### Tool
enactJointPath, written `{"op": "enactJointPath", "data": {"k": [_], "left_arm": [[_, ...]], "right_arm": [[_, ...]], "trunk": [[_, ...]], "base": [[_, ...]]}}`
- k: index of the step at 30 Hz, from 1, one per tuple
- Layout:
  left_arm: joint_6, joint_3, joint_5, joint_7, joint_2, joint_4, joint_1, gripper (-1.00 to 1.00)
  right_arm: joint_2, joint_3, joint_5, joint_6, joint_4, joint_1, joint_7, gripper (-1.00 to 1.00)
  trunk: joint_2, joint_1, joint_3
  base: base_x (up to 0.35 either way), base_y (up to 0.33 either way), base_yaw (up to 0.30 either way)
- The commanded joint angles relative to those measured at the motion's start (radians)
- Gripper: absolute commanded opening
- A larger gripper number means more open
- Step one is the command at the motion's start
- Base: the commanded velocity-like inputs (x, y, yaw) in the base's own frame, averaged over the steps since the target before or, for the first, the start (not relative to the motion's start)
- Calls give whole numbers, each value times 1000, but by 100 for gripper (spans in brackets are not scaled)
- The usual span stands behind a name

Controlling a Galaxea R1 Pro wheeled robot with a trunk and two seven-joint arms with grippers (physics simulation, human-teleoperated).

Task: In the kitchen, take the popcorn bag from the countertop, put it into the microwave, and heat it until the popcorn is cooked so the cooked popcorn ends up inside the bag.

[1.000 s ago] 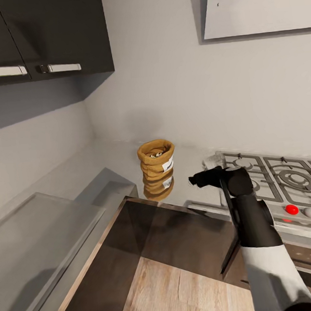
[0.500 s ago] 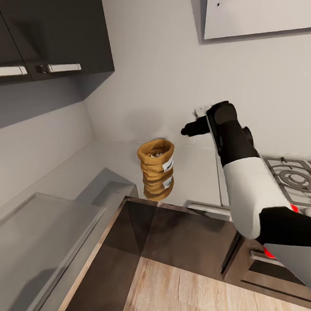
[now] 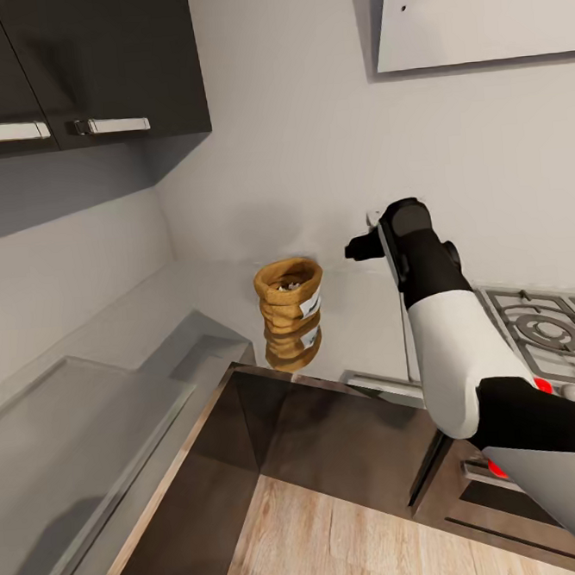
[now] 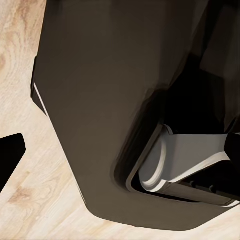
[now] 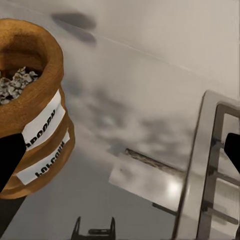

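Head view: popcorn bag [image 3: 290,309] upright on the table [image 3: 193,299] beside the hob [image 3: 532,324], right gripper [image 3: 360,248] raised to its right, wide open, empty; risk of toppling it if swept in sideways.

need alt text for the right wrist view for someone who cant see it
A tan popcorn bag with white labels stands upright on a glossy grey countertop, grey-white popcorn heaped in its open top. The metal grates of a gas hob lie to its side.
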Motion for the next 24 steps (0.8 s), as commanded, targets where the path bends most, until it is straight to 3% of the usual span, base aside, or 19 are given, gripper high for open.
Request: {"op": "enactJointPath", "data": {"k": [1,14,24], "left_arm": [[-2,5,4,-4,0,0,0,100],[-2,5,4,-4,1,0,0,100],[-2,5,4,-4,1,0,0,100]], "right_arm": [[1,-4,6,2,1,-1,9,100],[1,-5,-6,2,1,-1,11,100],[1,-5,-5,2,2,-1,11,100]], "trunk": [[-1,0,-1],[-1,0,-1],[-1,0,-1]], "base": [[0,0,0],[0,0,8],[0,0,241]]}}
